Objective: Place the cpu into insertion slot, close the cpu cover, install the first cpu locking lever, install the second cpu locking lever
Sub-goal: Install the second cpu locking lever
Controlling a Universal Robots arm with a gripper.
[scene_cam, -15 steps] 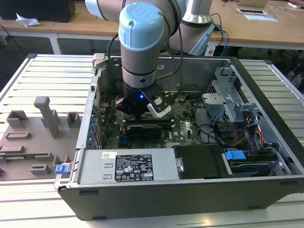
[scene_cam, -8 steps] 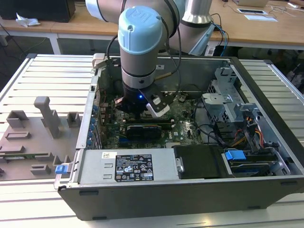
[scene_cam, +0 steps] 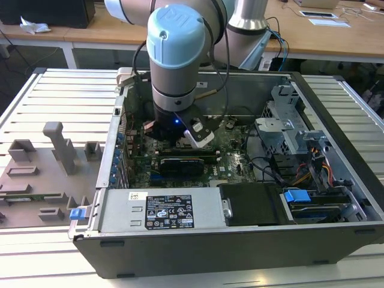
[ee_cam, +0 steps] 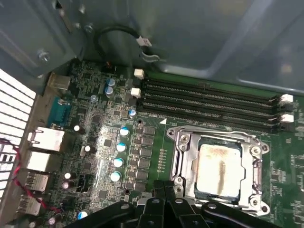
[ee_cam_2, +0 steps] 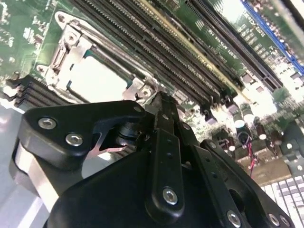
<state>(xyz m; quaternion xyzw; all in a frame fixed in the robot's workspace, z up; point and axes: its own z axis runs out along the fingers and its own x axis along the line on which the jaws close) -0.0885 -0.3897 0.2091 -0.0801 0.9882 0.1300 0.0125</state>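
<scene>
Inside the open computer case (scene_cam: pixel 282 96), the gripper (ee_cam: pixel 165 189) — fingers pressed together, gripping nothing — is hovering beside the insertion slot (ee_cam: pixel 183 164), the cpu (ee_cam: pixel 219 170) sitting under the cpu cover (ee_cam: pixel 251 164).

**Even room light outside, glare and blur at the wrist**

The exterior view is evenly lit and sharp, with soft shadow inside the case (scene_cam: pixel 336 198) and a small blue light glowing on the arm (scene_cam: pixel 176 122). In the second wrist view, glare washes out the upper right and the cpu (ee_cam_2: pixel 97 78) top; the gripper (ee_cam_2: pixel 164 116) is dark and soft. In the first wrist view the motherboard (ee_cam: pixel 95 142) is dimmer, and its capacitors glint.
</scene>
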